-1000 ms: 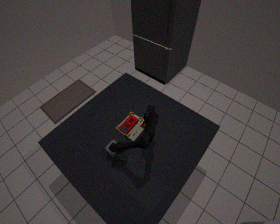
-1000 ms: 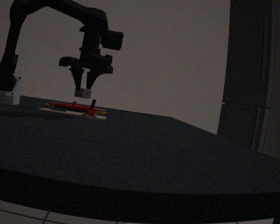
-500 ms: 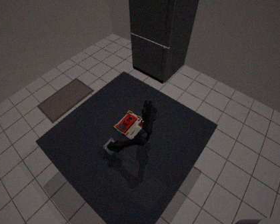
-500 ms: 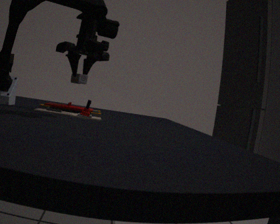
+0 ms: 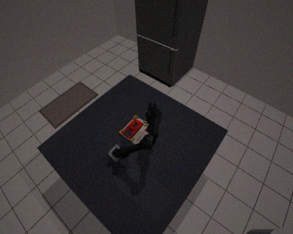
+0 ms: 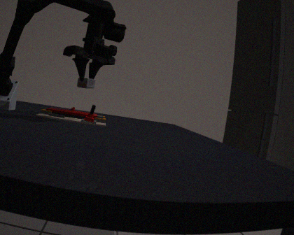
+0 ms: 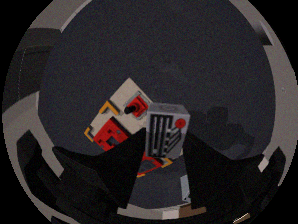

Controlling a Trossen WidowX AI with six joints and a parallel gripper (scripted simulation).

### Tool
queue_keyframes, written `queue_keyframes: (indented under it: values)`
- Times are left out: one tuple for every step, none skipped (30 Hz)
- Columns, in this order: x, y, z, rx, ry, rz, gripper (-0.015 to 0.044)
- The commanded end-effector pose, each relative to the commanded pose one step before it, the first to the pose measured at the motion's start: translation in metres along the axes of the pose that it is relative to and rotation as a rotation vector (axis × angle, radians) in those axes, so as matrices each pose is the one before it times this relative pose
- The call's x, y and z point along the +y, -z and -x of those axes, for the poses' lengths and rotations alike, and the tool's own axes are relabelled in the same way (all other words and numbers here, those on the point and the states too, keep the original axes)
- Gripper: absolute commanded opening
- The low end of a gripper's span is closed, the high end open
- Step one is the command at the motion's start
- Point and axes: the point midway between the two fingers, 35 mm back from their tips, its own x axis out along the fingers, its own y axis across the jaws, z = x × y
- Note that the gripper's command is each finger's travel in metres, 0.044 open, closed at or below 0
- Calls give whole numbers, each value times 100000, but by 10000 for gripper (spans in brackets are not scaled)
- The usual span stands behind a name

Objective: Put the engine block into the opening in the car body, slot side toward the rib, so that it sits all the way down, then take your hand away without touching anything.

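Note:
My gripper (image 6: pixel 86 77) (image 7: pixel 165 133) is shut on the grey engine block (image 6: pixel 85 83) (image 7: pixel 166 132) and holds it high above the table. The block shows dark ribs and a red spot on its top face in the wrist view. The red car body (image 5: pixel 132 127) (image 6: pixel 67 111) (image 7: pixel 109 135) lies flat on a white base plate (image 5: pixel 139 136) (image 6: pixel 99 122) (image 7: pixel 123 96) with orange corner marks. A dark upright peg (image 6: pixel 93 109) stands at the body's right end. The block hangs above the right end of the body, clear of it. In the top view the arm hides the block.
The dark table top (image 5: pixel 171 153) (image 6: pixel 148 154) carries the arm's base (image 5: pixel 114 153) (image 6: pixel 5 96) near the plate. A tall dark fridge (image 5: pixel 168 38) (image 6: pixel 267 80) stands behind the table. A brown floor mat (image 5: pixel 68 103) lies to the left.

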Motion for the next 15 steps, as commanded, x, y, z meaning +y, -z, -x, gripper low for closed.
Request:
queue_keyframes:
  values:
    - [1149,975,-523,817,269,6198,0]
    - [265,168,-96,27,-19,1338,0]
    - [265,166,-97,26,-18,1338,0]
    - [265,165,-98,26,-18,1338,0]
    - [266,163,-99,25,-17,1338,0]
    - [266,162,-100,25,-16,1338,0]
    - [267,161,-104,31,-8,1367,0]
    - [268,159,-105,31,-8,1368,0]
    - [268,158,-106,30,-7,1368,0]
    - [269,156,-107,30,-6,1368,0]
    - [269,155,-108,29,-6,1368,0]
    - [269,153,-109,29,-5,1368,0]
    - [270,152,-109,29,-5,1368,0]
    - [270,150,-110,28,-4,1367,0]
    - [270,149,-111,28,-3,1367,0]
